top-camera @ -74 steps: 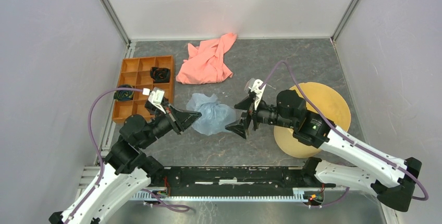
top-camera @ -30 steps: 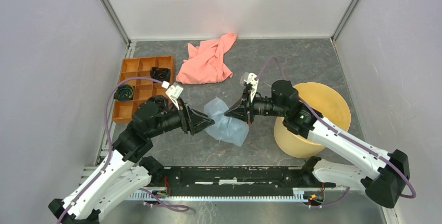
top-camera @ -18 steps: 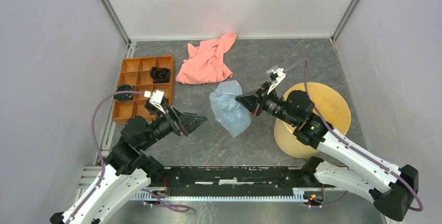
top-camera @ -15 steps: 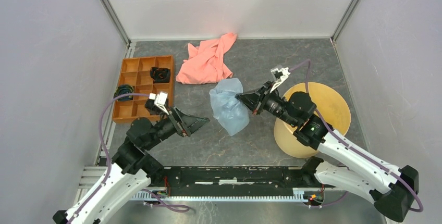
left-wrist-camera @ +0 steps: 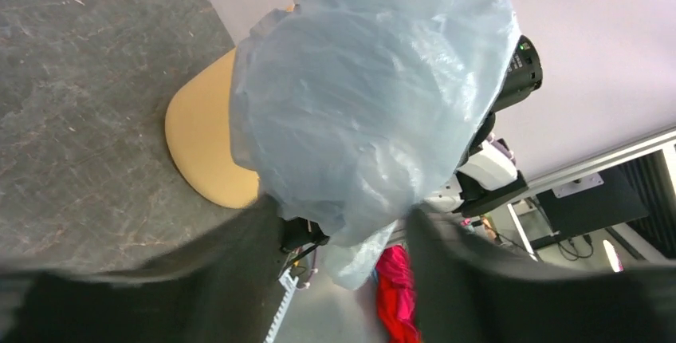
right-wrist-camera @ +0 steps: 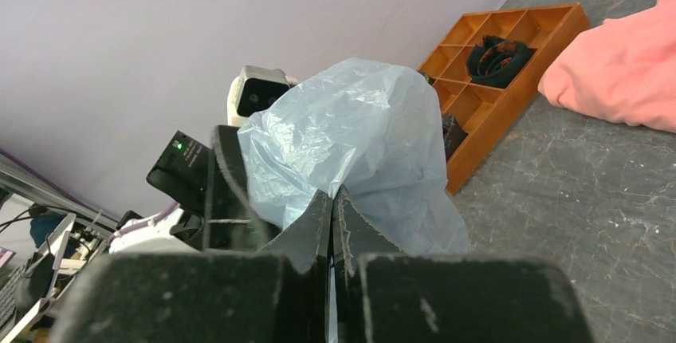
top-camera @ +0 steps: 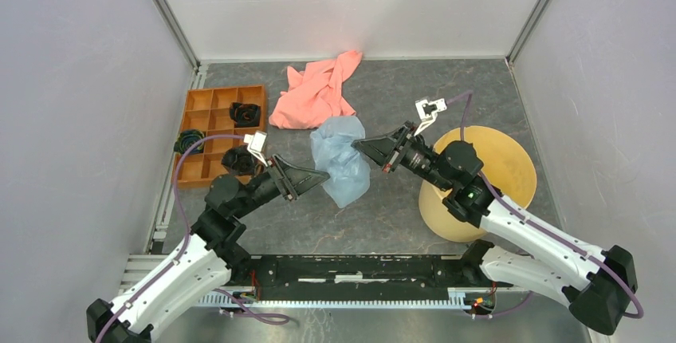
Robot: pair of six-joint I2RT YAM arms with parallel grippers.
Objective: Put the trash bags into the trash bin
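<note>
The trash bag, a crinkly pale blue film, hangs in the air over the table's middle. My right gripper is shut on its upper right edge; in the right wrist view the film bunches out above the pinched gripper. My left gripper reaches in from the left, open, its fingers either side of the bag's lower end. In the left wrist view the bag fills the space above the left gripper. The cream trash bin stands at the right, partly under my right arm, and shows behind the bag.
A salmon-pink cloth lies at the back centre, seen too in the right wrist view. An orange compartmented tray with dark items sits at the back left, its wall behind the bag. Grey walls close in on three sides.
My right gripper lifted the bag off the table and carried it slightly toward the back. My left gripper drew back and spread wide, then came right to the bag's lower end, jaws narrowing.
</note>
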